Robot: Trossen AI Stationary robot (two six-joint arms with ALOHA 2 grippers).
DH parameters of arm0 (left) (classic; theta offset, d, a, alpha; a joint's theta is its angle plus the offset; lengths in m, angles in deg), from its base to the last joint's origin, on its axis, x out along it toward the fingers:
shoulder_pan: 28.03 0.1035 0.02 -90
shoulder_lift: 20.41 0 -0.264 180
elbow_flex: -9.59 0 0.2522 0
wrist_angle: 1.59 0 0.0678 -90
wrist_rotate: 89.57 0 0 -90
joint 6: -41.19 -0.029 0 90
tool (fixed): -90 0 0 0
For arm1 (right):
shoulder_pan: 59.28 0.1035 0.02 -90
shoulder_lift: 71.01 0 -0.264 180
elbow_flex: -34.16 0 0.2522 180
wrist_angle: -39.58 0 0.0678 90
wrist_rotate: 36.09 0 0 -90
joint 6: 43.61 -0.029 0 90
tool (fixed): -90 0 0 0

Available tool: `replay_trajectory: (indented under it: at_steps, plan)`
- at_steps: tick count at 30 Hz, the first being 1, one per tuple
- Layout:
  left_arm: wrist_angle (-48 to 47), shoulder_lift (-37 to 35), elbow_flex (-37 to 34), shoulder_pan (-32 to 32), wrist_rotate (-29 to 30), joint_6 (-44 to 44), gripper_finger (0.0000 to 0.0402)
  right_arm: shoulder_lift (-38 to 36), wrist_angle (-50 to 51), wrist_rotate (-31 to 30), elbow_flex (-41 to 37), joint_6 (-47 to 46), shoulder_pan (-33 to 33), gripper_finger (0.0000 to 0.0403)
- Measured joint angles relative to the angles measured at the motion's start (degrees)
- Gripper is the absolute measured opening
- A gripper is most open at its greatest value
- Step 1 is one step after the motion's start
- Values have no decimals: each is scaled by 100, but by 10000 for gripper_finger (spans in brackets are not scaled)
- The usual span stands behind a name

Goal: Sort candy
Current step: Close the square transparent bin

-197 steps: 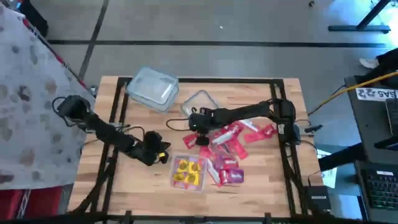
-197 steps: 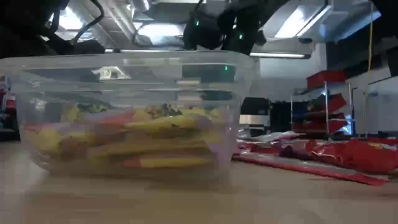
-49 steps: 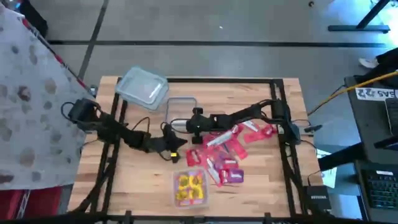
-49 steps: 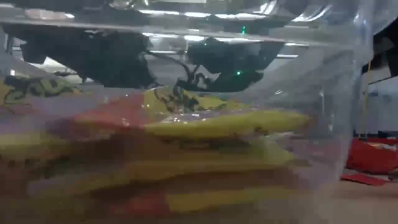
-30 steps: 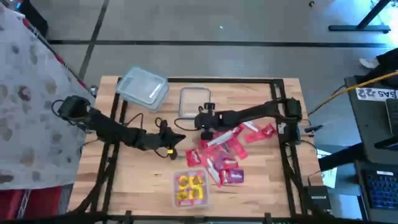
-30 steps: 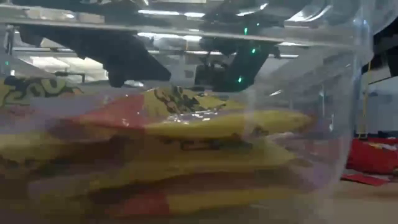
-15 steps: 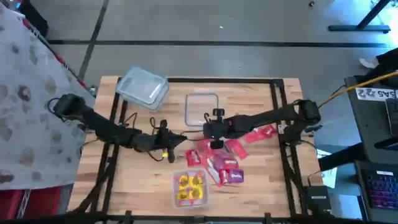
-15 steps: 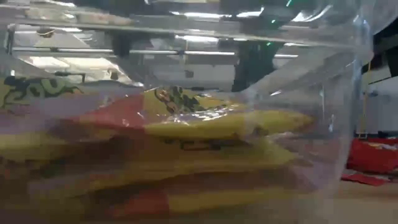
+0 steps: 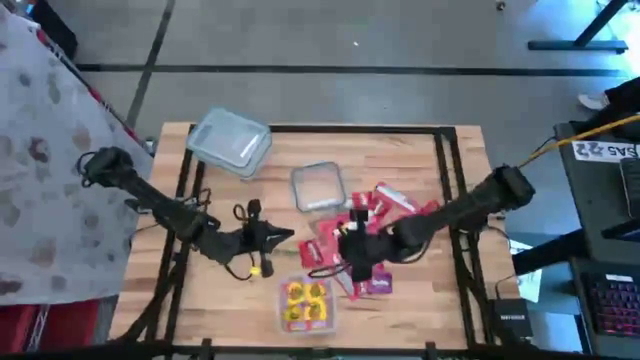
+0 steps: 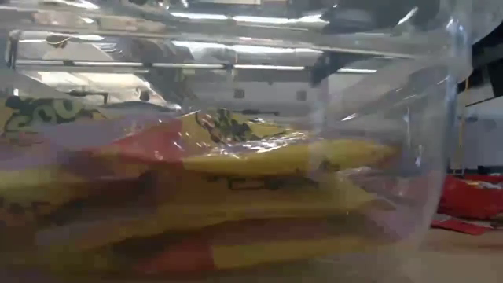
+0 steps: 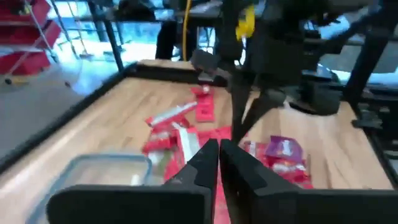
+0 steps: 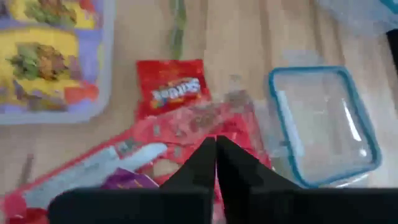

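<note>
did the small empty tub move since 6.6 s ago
Yes. In the high view the small empty tub has shifted toward the table's near edge, farther from the fixed back rail, and now sits beside the red packets.

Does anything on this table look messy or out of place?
Mostly the red candy packets: they lie loose in an overlapping heap on the table, not in any container. The clear tub beside them is empty, while the tub of yellow candy looks tidy. Nothing seems damaged.

Lying mid-table: loose candy packets [image 9: 365, 235], with one tub [image 9: 318, 187] at their eleven o'clock, another tub [image 9: 305, 302] holding candy at seven, a third tub [image 9: 231, 142] farther at ten.
</note>
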Motion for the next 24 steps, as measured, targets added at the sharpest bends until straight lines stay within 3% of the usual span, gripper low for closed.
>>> replay_trajectory:
  at_steps: [3,7,15,19,24]
  plan:
    - [-816,50,-2,137,-3,756,0,0,68,354,0,-168,-408,9]
    - [-1310,313,-2,492,-28,1038,0,0,-33,919,-190,-154,-1162,56]
    - [-1376,1287,-2,1855,-447,425,0,44,-1430,3194,-1199,-984,-2703,169]
    - [-1302,1822,-2,2461,-507,55,0,44,-2105,3652,-1624,-1553,-3237,189]
    - [-458,2452,-4,2982,-960,-685,0,228,-2546,4053,-1797,-2057,-3464,190]
